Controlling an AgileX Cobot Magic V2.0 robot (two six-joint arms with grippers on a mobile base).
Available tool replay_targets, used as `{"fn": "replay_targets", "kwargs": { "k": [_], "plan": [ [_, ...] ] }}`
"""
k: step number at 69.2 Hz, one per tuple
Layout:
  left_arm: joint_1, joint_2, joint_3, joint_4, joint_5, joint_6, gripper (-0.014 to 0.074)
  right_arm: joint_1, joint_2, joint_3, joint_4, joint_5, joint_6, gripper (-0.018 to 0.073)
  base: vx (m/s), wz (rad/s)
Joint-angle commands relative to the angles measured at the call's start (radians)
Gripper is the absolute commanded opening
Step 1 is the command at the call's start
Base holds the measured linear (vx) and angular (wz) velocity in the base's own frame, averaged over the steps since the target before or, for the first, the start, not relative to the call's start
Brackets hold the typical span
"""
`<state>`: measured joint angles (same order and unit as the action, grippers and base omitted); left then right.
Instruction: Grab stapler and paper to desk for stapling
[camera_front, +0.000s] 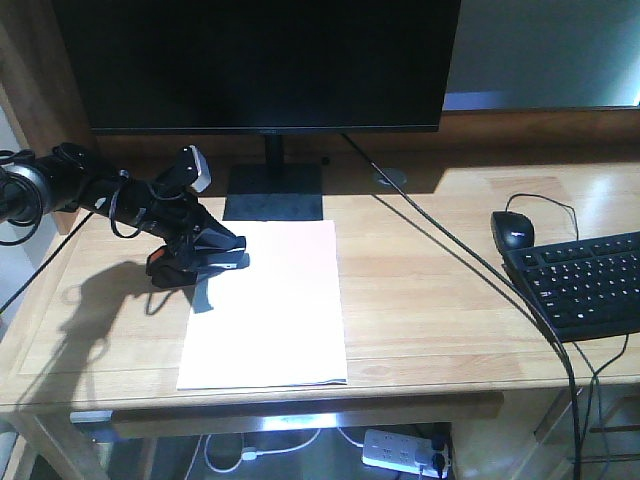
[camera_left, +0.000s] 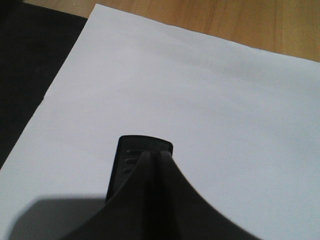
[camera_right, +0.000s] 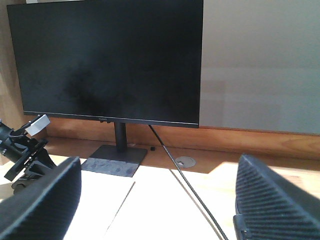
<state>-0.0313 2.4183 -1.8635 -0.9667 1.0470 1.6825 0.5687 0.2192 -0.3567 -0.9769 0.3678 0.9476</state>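
Note:
The paper (camera_front: 275, 310) is a white stack lying flat on the light-wood desk (camera_front: 450, 300), in front of the monitor stand. My left gripper (camera_front: 225, 255) is over the paper's upper left edge, shut on the black stapler (camera_front: 175, 268), whose orange patch shows on its left end. In the left wrist view the closed fingertips (camera_left: 155, 155) press together over the stapler's ridged black end (camera_left: 125, 157), just above the paper (camera_left: 200, 100). My right gripper (camera_right: 157, 200) is open and empty, held above the desk facing the monitor; it is out of the front view.
A black monitor (camera_front: 260, 60) on a flat stand (camera_front: 275, 190) is at the back. A black mouse (camera_front: 512, 230) and keyboard (camera_front: 590, 280) lie at the right. A black cable (camera_front: 450, 250) runs diagonally across the desk. A power strip (camera_front: 400, 450) lies below.

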Motion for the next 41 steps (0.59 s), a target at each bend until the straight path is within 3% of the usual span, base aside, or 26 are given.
{"fn": "replay_targets", "kwargs": {
  "k": [1, 41],
  "plan": [
    [-0.007, -0.020, -0.005, 0.094, -0.020, -0.014, -0.0006, -0.001, 0.009, -0.026, -0.030, -0.042, -0.004, 0.0591, 0.00, 0.00],
    [-0.007, -0.020, -0.005, 0.093, -0.046, -0.014, -0.0006, -0.001, 0.009, -0.026, -0.030, -0.042, -0.004, 0.0591, 0.00, 0.00]
  ]
}}
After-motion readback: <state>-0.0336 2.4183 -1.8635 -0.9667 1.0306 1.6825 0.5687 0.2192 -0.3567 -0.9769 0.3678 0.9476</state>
